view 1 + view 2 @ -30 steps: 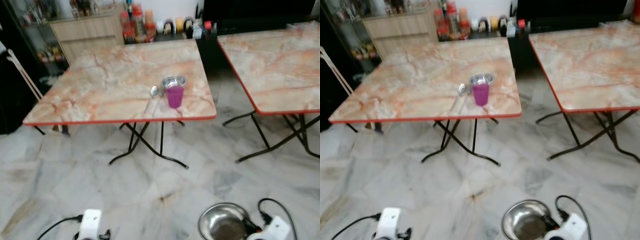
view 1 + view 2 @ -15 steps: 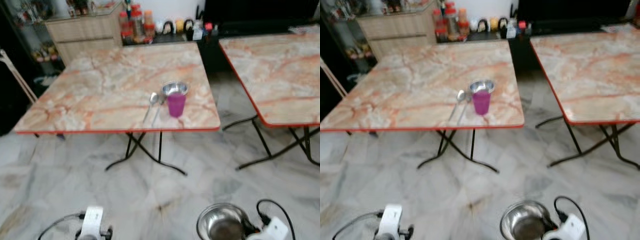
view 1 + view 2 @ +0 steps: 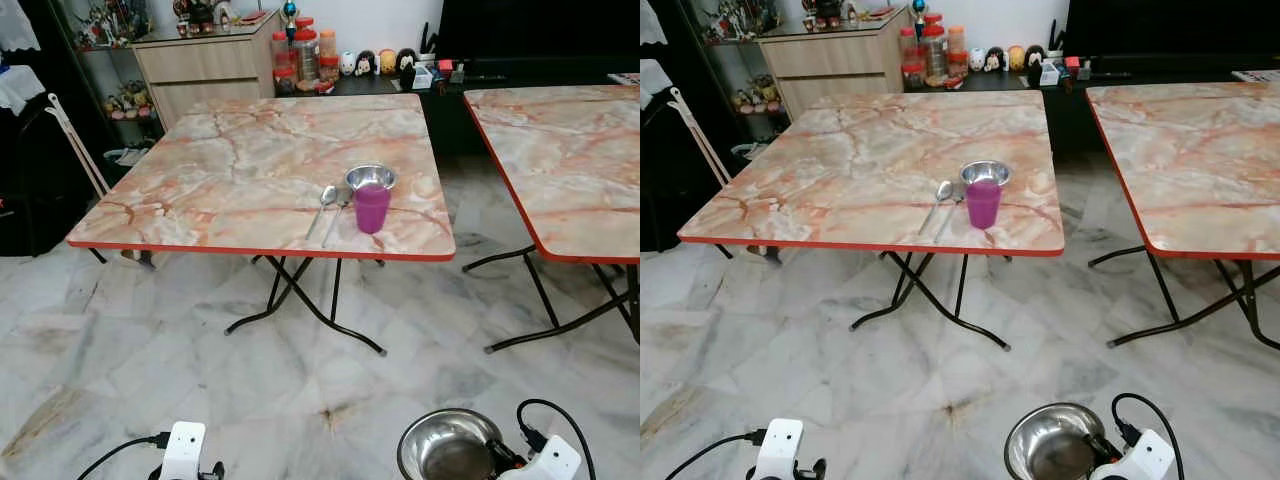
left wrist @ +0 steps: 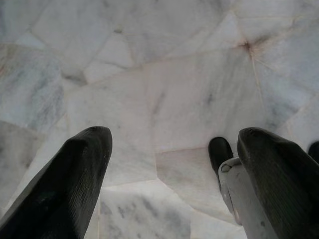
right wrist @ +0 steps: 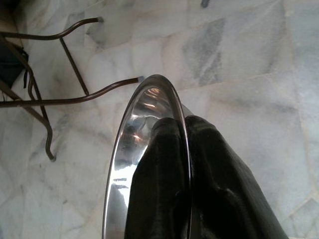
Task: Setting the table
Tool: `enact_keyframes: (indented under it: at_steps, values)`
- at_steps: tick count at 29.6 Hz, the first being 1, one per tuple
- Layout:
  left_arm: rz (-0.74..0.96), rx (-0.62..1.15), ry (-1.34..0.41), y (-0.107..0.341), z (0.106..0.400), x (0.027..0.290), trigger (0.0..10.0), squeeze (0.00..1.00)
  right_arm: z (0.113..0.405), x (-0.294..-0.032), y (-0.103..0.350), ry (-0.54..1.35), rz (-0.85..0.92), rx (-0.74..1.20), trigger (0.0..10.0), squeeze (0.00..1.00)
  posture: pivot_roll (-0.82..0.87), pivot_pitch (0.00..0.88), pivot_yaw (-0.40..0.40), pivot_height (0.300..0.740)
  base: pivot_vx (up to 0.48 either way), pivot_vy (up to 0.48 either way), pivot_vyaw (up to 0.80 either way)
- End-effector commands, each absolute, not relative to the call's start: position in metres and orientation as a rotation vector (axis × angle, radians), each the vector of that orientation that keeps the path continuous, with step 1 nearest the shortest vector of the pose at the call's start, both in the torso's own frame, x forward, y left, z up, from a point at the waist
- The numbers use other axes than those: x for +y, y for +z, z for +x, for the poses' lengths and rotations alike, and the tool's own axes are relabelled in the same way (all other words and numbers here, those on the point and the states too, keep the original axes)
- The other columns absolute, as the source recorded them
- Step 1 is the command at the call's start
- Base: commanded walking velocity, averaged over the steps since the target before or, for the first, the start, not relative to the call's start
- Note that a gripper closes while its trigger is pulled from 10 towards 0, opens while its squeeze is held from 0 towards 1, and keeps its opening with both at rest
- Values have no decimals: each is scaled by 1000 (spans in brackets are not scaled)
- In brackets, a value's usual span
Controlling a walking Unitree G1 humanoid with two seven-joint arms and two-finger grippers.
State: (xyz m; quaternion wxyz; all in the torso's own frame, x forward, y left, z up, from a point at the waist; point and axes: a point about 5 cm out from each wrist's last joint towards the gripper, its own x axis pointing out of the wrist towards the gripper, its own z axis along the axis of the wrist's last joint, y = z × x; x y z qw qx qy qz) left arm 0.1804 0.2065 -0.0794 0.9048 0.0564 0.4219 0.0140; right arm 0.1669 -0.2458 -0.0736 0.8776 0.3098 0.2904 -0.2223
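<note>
We're mid-carry: right gripper [image 5: 187, 149] pinches the steel bowl [image 3: 447, 458] by its rim, well short of the table [image 3: 240, 170]. Left gripper [image 4: 169, 164] hangs spread wide, empty. Next we'd close in and set it near the purple cup [image 3: 371, 207] and spoon [image 3: 324, 204].

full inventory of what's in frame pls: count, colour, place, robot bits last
Folding table: 2, marble-pattern top with red edge, black legs; one straight ahead, second to the robot's right.
Small steel bowl: 1, silver, near the front right of the nearer table.
Cup: 1, purple, just in front of that bowl.
Spoon: 1, silver, left of the cup; a second utensil beside it is too small to name.
Cabinet: 1, light wood, behind the table, jars and small figures on and beside it.
Floor: grey-white marble.
Large steel bowl: 1, silver, held low on the right.
Right end effector: black fingers pinching that bowl's rim.
Left end effector: black fingers apart, over the floor.
</note>
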Motion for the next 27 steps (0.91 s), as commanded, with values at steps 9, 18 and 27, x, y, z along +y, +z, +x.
enact_keyframes:
  at_steps: [9, 18, 27]
  values:
    - [145, 881, 25, -80, 178, 211, 10000, 0, 167, -245, -74, -459, 636, 611, 10000, 0, -74, 0, 73, 740, 0, -265, 0]
    - [145, 882, 20, -80, 177, 211, 10000, 0, 166, -244, -74, -457, 633, 614, 10000, 0, -75, 0, 71, 740, 0, -262, 0]
    - [144, 878, 21, -80, 178, 211, 10000, 0, 167, -244, -74, -455, 629, 612, 10000, 0, -78, 0, 73, 740, 0, -267, 0]
